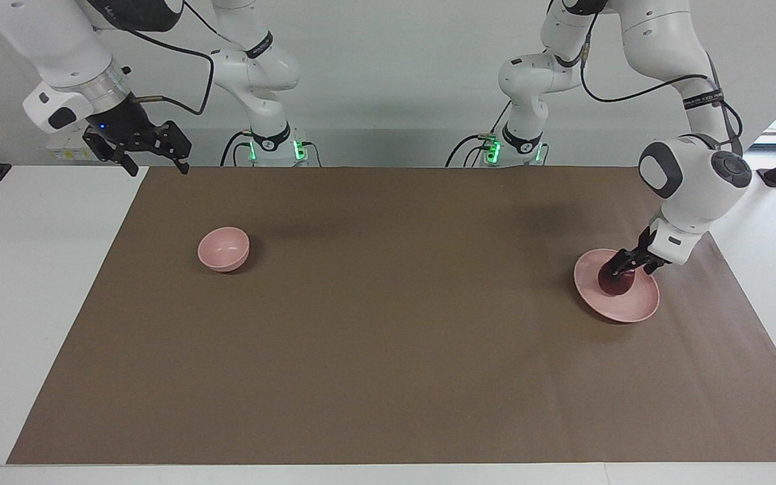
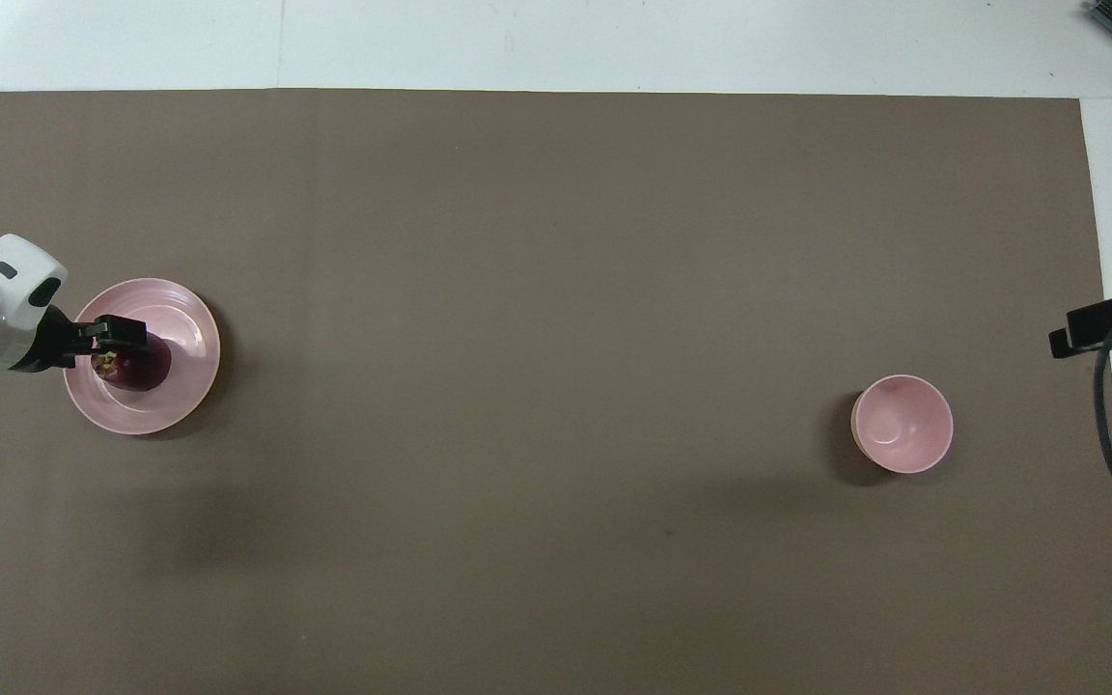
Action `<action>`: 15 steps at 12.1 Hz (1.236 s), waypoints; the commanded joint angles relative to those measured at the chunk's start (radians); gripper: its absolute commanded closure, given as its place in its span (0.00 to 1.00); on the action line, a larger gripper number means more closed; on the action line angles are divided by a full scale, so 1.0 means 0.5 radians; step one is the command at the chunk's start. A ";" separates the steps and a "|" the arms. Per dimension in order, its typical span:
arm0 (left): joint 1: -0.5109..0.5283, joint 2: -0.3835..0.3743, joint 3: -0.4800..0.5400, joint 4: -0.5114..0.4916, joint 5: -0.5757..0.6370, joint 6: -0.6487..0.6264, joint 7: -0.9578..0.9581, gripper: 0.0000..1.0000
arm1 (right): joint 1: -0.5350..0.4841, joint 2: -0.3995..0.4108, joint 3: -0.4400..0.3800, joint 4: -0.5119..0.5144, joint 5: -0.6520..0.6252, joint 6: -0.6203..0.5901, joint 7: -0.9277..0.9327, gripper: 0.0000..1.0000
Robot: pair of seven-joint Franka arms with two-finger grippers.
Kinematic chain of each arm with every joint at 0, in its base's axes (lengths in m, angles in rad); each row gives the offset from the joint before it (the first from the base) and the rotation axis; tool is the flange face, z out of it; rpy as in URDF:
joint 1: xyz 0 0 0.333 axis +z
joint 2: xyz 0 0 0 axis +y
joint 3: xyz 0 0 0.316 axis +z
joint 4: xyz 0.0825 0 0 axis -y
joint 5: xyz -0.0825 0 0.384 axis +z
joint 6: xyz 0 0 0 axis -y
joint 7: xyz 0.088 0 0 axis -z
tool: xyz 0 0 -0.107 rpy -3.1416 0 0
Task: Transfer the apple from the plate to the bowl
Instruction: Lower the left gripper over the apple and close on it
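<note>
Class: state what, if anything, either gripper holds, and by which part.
The left gripper is open just above the apple on the plate; it holds nothing yet. The right gripper holds nothing.

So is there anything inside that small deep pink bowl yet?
No, the small deep pink bowl is empty in the overhead view; the dark red apple sits on the flat pink plate.

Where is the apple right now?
The apple sits on the pink plate at the left arm's end of the table, with the left pincer open just above it.
</note>
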 commanded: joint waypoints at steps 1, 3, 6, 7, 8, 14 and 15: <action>0.012 -0.056 -0.018 -0.155 -0.016 0.150 -0.003 0.00 | -0.025 -0.005 0.021 0.013 0.026 -0.020 0.026 0.00; -0.001 -0.062 -0.018 -0.171 -0.016 0.162 -0.006 0.00 | -0.028 -0.005 0.021 0.013 0.026 -0.020 0.026 0.00; -0.013 -0.056 -0.021 -0.183 -0.016 0.150 -0.003 0.00 | -0.025 -0.005 0.021 0.013 0.026 -0.020 0.026 0.00; -0.016 -0.041 -0.018 -0.219 -0.016 0.168 0.003 0.00 | -0.025 -0.005 0.021 0.013 0.026 -0.023 0.026 0.00; -0.022 -0.038 -0.018 -0.196 -0.013 0.123 0.016 0.00 | -0.025 -0.005 0.021 0.013 0.026 -0.020 0.026 0.00; -0.025 -0.019 -0.018 -0.131 -0.012 0.030 -0.003 1.00 | -0.025 -0.005 0.021 0.013 0.026 -0.020 0.026 0.00; -0.028 -0.007 -0.018 -0.091 -0.012 0.012 -0.003 1.00 | -0.025 -0.005 0.021 0.013 0.026 -0.020 0.026 0.00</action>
